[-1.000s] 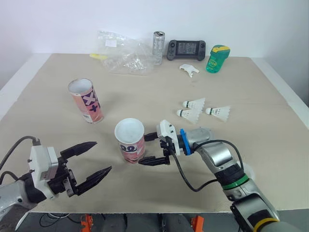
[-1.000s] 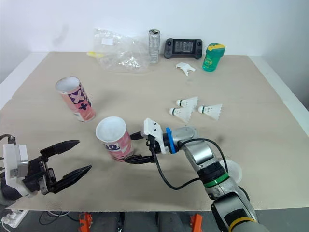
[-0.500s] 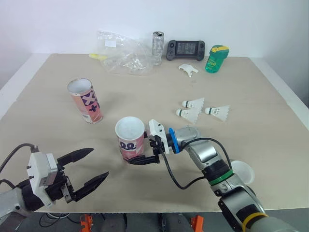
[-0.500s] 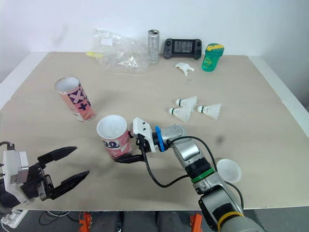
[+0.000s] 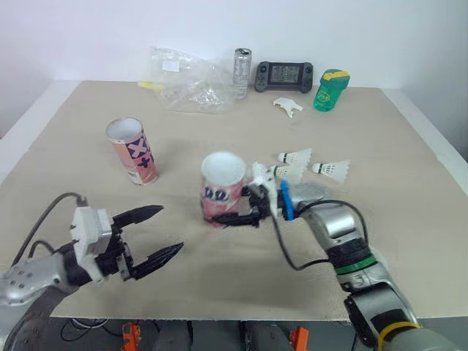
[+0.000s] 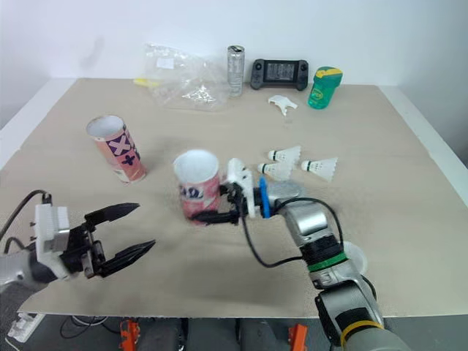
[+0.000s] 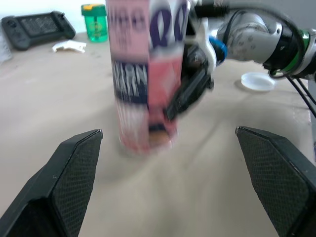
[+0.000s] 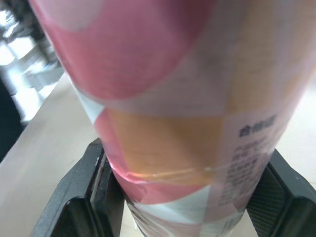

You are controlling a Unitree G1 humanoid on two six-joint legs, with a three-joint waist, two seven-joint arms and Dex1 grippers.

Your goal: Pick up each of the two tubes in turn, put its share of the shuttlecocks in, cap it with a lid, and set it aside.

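A pink patterned tube (image 5: 223, 186) stands upright near the table's middle, capped with a white lid. My right gripper (image 5: 224, 213) is shut on its lower part, one finger (image 8: 81, 195) on each side of the tube (image 8: 182, 98). The second pink tube (image 5: 131, 151) stands upright at the left. Three white shuttlecocks (image 5: 295, 157) lie just right of the held tube. A white lid (image 6: 355, 256) lies by my right forearm. My left gripper (image 5: 171, 229) hovers open near the front edge, left of the held tube (image 7: 145, 79), with nothing between its fingers.
Along the far edge lie a crumpled clear plastic bag (image 5: 186, 84), a silver can (image 5: 240, 72), a black game controller (image 5: 284, 75), a green bottle (image 5: 330, 89) and a small white piece (image 5: 287, 107). Bare table stretches at the right and front.
My right gripper has carried the pink tube to the right and farther from me, toward the shuttlecocks. My left gripper has moved right and forward, still open.
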